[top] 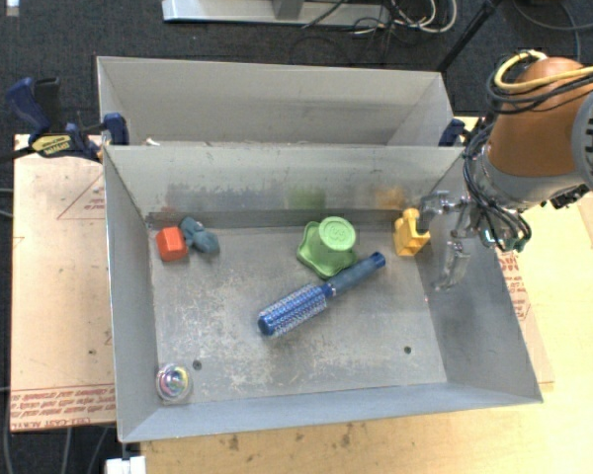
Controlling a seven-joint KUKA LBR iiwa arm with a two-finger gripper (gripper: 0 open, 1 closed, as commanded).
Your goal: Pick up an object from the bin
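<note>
I see gripper [446, 268] right of frame, just beside small yellow plastic block [408, 233]; clenched or released, I cannot tell.

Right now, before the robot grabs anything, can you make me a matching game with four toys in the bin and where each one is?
Things:
1. green cup
2. blue hairbrush
3. orange block
4. shiny ball

Places:
A. front left corner
B. back left, beside a blue-grey toy
C. in the centre, lying slantwise
D. at the back, in the middle

Pairs: 1-D, 2-C, 3-B, 4-A.
</note>
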